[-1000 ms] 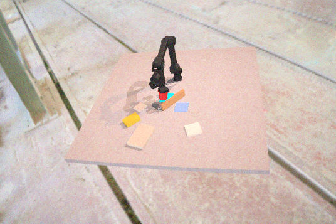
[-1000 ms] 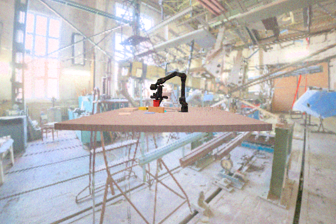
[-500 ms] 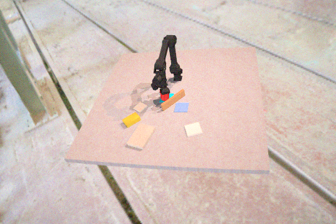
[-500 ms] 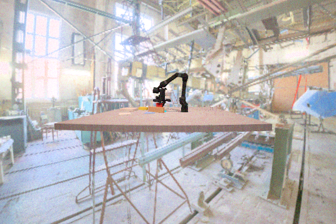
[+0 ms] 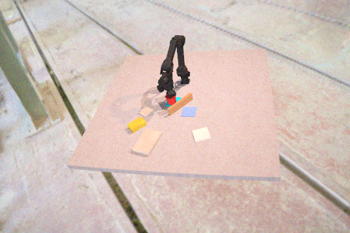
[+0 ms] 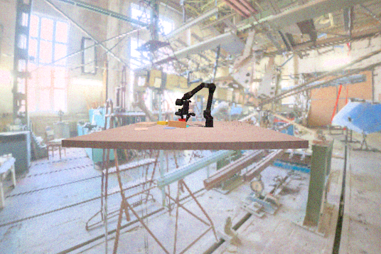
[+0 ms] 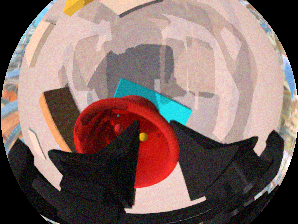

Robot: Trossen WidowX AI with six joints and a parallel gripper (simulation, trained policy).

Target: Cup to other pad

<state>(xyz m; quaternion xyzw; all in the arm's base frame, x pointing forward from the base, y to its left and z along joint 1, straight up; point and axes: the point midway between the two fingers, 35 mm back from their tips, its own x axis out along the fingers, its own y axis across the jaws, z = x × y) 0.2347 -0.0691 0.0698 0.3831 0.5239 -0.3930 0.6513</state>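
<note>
Black gripper [image 5: 170, 95] [image 6: 183, 117] [image 7: 154, 124] partly open, clasping nothing, fingers astride the red cup's [image 5: 171, 100] [image 6: 182, 119] [image 7: 159, 165] rim.
Orange upright bar [image 5: 180, 104] [image 6: 177, 124] [image 7: 62, 107] stands between cup and flat blue pad [image 5: 189, 111] [image 6: 170, 128].

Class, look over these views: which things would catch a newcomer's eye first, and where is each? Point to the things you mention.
The bright red cup [image 5: 171, 100] [image 6: 182, 119] [image 7: 159, 165] stands out first, at the fingertips of the black arm [image 5: 170, 53] [image 6: 200, 88] and partly over a cyan pad [image 5: 178, 100] [image 7: 176, 110]. Next come the orange bar [image 5: 180, 104] [image 6: 177, 124] close beside it and the yellow block [image 5: 137, 124] [image 6: 162, 123] [image 7: 76, 5] farther from the arm's base.
</note>
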